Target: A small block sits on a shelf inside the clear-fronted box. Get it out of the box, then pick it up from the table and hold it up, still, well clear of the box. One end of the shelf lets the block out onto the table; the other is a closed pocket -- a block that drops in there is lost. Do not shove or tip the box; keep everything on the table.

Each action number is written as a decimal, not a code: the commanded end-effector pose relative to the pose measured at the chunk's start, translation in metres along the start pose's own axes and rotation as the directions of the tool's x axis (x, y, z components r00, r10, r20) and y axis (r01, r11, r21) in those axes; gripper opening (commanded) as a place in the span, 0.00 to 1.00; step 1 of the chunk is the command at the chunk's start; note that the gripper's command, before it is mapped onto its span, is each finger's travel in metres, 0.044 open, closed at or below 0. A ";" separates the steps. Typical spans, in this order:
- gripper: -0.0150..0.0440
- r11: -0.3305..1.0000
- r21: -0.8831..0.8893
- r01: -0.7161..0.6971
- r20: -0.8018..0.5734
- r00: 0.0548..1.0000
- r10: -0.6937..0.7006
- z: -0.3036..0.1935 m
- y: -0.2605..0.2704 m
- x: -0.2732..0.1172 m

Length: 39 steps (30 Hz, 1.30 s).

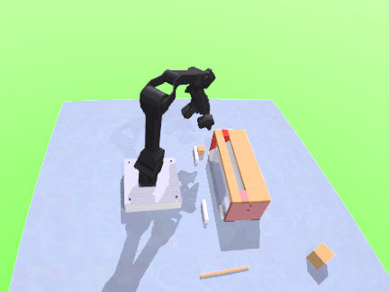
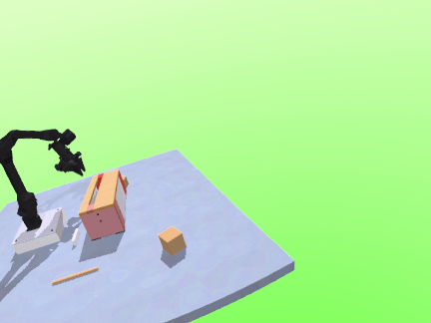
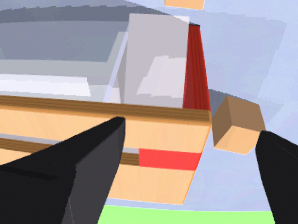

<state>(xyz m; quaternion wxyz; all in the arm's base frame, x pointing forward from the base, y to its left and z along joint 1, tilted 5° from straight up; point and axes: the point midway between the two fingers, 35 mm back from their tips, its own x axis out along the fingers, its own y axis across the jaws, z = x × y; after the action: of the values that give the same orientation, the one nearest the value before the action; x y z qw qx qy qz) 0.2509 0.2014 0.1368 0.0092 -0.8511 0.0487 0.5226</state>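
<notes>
The box (image 1: 254,167) (image 2: 108,193) (image 3: 165,132) stands upright, with a slotted wooden top, a red far end and a pink near end. No block shows through its clear front. A small tan block (image 1: 201,150) lies on the table in front of the box near its red end, against a white bar (image 1: 195,155). Another tan block-like piece (image 2: 125,181) (image 3: 239,125) shows just past the box's red end; its base is unclear. My gripper (image 1: 196,120) (image 2: 71,170) (image 3: 193,133) is open and empty, high above the table near the red end.
A second white bar (image 1: 204,212) (image 2: 75,237) lies in front of the box near its pink end. A thin tan stick (image 1: 224,271) (image 2: 75,276) lies at the near side. A larger tan cube (image 1: 320,256) (image 2: 172,240) is at the near right.
</notes>
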 end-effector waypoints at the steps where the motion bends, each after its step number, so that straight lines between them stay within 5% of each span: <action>1: 0.74 1.000 -0.017 -0.007 -0.003 1.000 0.007 0.008 -0.001 0.022; 6: 0.74 1.000 -0.018 -0.007 -0.003 1.000 0.007 0.037 0.003 0.084; 39: 0.74 1.000 -0.018 -0.008 -0.003 1.000 0.008 0.055 0.002 0.126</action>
<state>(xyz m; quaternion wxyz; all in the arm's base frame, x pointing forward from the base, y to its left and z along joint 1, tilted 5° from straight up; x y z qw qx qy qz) 0.2600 0.1958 0.0072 0.0047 -0.8538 0.0479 0.5184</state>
